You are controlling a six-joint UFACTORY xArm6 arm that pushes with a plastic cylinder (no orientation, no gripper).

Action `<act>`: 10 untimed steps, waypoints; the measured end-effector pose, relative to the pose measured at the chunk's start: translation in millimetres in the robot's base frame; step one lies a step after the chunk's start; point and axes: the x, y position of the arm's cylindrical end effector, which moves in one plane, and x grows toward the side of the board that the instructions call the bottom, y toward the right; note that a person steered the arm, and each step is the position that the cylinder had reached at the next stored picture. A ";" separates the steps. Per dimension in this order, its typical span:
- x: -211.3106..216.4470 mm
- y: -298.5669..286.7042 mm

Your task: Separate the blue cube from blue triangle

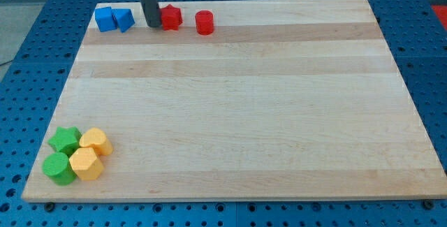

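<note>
At the far left of the wooden counter [230, 101] the blue cube [105, 19] is sitting touching the blue triangle [125, 19]. My tip [152, 25] is resting just right of them, beside the red star [171, 17]; the rod carries no hand. A red cylinder [204, 22] is standing further right.

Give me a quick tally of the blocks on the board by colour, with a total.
Blue: 2, the blue cube and the blue triangle, side by side.
Red: 2, the red star and the red cylinder.
Green: 2, the green star and the green cylinder.
Yellow: 2, two yellow blocks.
Total: 8.
My tip sits between the blue triangle and the red star.
</note>
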 end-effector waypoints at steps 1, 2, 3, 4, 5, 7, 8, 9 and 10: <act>0.0 23.0; -3.5 15.8; -27.6 5.6; -51.5 5.6; -55.2 6.3; 0.2 6.4; 13.4 6.6; 20.6 -17.9; 37.0 -79.6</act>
